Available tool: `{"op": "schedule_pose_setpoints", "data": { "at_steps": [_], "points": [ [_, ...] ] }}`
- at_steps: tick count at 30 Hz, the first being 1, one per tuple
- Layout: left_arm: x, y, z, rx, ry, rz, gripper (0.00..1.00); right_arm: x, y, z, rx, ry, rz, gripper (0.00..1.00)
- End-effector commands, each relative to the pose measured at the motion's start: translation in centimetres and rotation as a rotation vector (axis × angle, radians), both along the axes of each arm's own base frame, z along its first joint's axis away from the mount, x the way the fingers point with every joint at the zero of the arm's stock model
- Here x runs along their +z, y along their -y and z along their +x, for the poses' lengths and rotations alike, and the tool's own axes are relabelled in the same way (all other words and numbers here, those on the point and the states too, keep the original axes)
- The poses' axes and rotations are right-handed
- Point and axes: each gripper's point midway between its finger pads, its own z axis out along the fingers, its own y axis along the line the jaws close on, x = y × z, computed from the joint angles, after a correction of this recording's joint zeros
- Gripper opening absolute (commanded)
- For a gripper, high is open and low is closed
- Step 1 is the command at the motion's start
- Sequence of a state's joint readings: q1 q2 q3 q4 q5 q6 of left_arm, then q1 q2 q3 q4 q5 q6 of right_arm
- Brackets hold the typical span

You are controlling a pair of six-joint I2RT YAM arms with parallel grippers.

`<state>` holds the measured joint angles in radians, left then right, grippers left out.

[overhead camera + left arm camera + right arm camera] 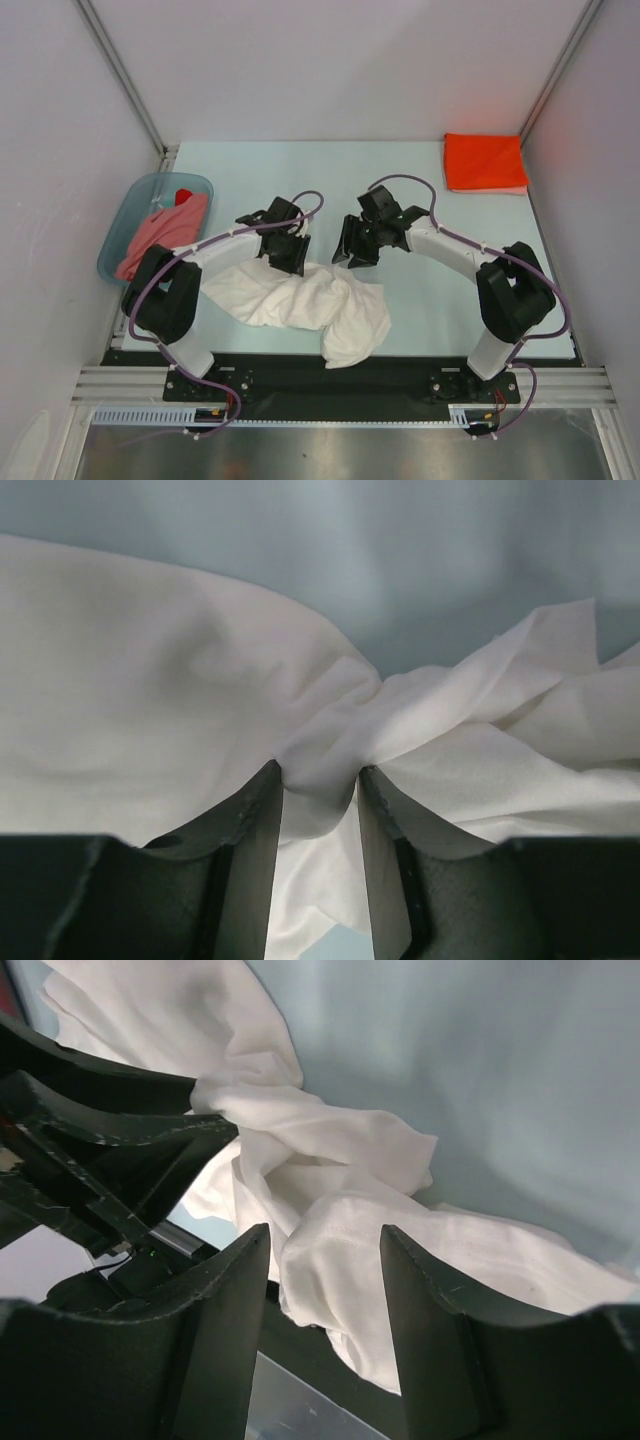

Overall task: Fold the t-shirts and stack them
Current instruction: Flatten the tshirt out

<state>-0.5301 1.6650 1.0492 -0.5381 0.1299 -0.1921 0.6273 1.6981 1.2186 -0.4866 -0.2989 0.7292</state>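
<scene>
A large white t-shirt [310,300] lies crumpled on the pale table near the front edge. My left gripper [290,255] is at its far edge. In the left wrist view the gripper [318,770] is part open around a bunched fold of the white cloth [150,700], and creases run out from it. My right gripper [355,245] hovers just right of it, open and empty, with the white cloth [340,1150] below its jaws [325,1232]. A bright orange-red t-shirt [485,162] lies folded at the far right corner.
A blue-grey plastic basin [120,235] stands at the left edge and holds a salmon-pink t-shirt [165,230] and a bit of a red one [184,195]. White walls close in three sides. The black base rail [320,385] runs along the front.
</scene>
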Motion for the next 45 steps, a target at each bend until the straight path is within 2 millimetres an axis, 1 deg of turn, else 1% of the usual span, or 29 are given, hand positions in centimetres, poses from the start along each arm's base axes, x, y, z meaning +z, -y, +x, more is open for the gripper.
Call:
{"op": "schedule_pose_setpoints", "data": {
  "at_steps": [1, 6, 8, 11, 13, 14, 16, 17, 18, 19, 21, 22, 23, 24, 26, 27, 30, 31, 32, 34, 36, 37, 38, 39, 40, 41, 42, 44, 45],
  "points": [
    [1.7, 0.7, 2.1, -0.014, 0.078, -0.004, 0.4, 0.4, -0.7, 0.2, 0.036, 0.014, 0.005, 0.53],
    [1.8, 0.8, 1.7, -0.008, 0.066, -0.018, 0.41, 0.4, -1.3, -0.1, 0.063, -0.009, 0.033, 0.52],
    [1.8, 0.8, 1.6, -0.005, 0.063, -0.019, 0.42, 0.1, -1.3, -0.1, 0.066, -0.013, 0.03, 0.43],
    [2.2, 0.9, 1.6, -0.003, 0.065, -0.03, 0.43, 0.1, -1.1, 0.1, 0.058, -0.003, 0.014, 0.4],
    [2.6, 0.8, 1.6, 0.001, 0.075, -0.031, 0.45, 0.2, -1.0, 0.2, 0.06, 0.007, 0.009, 0.35],
    [3.0, 0.8, 1.7, 0.003, 0.085, -0.034, 0.45, 0.2, -0.8, 0.2, 0.056, 0.009, 0.003, 0.27],
    [3.3, 0.7, 1.9, 0.002, 0.098, -0.031, 0.46, 0.1, -0.5, 0.0, 0.054, 0.007, -0.009, 0.18],
    [3.2, 0.6, 1.9, 0.004, 0.098, -0.026, 0.46, 0.3, -0.2, 0.0, 0.048, 0.013, -0.012, 0.11],
    [3.2, 0.7, 1.9, -0.001, 0.097, -0.026, 0.46, 0.4, 0.0, 0.0, 0.039, 0.012, -0.015, 0.07],
    [3.2, 0.7, 2.0, 0.0, 0.097, -0.023, 0.45, 0.1, 0.2, -0.3, 0.039, 0.005, -0.02, 0.06],
    [3.2, 0.6, 2.2, -0.001, 0.096, -0.014, 0.45, 0.7, 0.6, -0.4, 0.028, 0.019, -0.012, 0.04],
    [3.2, 0.6, 2.2, -0.001, 0.096, -0.01, 0.44, 0.5, 0.9, -0.8, 0.023, 0.009, -0.016, 0.03],
    [3.4, 0.4, 2.2, -0.001, 0.097, -0.002, 0.44, 0.5, 1.2, -0.9, 0.018, 0.013, -0.017, 0.0],
    [3.7, 0.3, 2.1, -0.001, 0.108, -0.003, 0.44, 0.9, 1.4, -1.1, 0.016, 0.02, -0.014, 0.0],
    [3.8, 0.1, 2.0, -0.003, 0.114, 0.0, 0.43, 0.7, 1.7, -1.6, 0.013, 0.01, -0.02, 0.0],
    [3.8, -0.1, 2.0, -0.003, 0.12, 0.01, 0.42, 1.0, 1.9, -1.8, 0.011, 0.017, -0.013, 0.0],
    [3.8, -0.1, 2.0, -0.012, 0.121, 0.01, 0.31, 0.9, 2.2, -2.4, 0.005, 0.008, -0.009, 0.0],
    [3.8, 0.1, 2.0, -0.017, 0.119, 0.007, 0.23, 1.2, 2.2, -2.5, 0.004, 0.013, -0.003, 0.0],
    [3.5, 0.0, 2.0, -0.016, 0.109, 0.013, 0.18, 1.1, 2.3, -2.5, 0.001, 0.012, -0.003, 0.0],
    [3.7, 0.0, 2.3, -0.008, 0.115, 0.019, 0.08, 1.5, 2.5, -2.7, -0.004, 0.018, -0.004, 0.0],
    [4.8, -0.1, 2.6, 0.005, 0.141, 0.016, 0.05, 1.9, 3.1, -2.6, -0.02, 0.032, -0.025, 0.0],
    [5.3, -0.5, 2.9, 0.02, 0.161, 0.03, 0.0, 2.2, 3.4, -2.6, -0.028, 0.042, -0.032, 0.0],
    [6.2, -0.8, 2.7, 0.029, 0.174, 0.036, 0.0, 3.0, 4.0, -2.3, -0.047, 0.075, -0.045, 0.0],
    [7.4, -0.7, 3.1, 0.036, 0.198, 0.026, 0.0, 3.2, 4.6, -2.6, -0.055, 0.078, -0.068, 0.0],
    [8.3, -1.3, 3.5, 0.06, 0.228, 0.047, 0.0, 3.6, 5.2, -2.6, -0.07, 0.088, -0.081, 0.0],
    [9.3, -2.1, 3.6, 0.084, 0.251, 0.073, 0.0, 4.9, 6.0, -2.4, -0.094, 0.137, -0.089, 0.0],
    [11.8, -2.0, 4.1, 0.098, 0.311, 0.049, 0.0, 5.1, 6.8, -2.8, -0.104, 0.138, -0.115, 0.0],
    [14.5, -2.7, 4.4, 0.127, 0.378, 0.046, 0.01, 6.8, 8.2, -2.7, -0.135, 0.202, -0.142, 0.0],
    [16.8, -2.7, 5.0, 0.14, 0.43, 0.026, 0.0, 8.4, 9.2, -3.2, -0.148, 0.241, -0.138, 0.0]
  ]
}}
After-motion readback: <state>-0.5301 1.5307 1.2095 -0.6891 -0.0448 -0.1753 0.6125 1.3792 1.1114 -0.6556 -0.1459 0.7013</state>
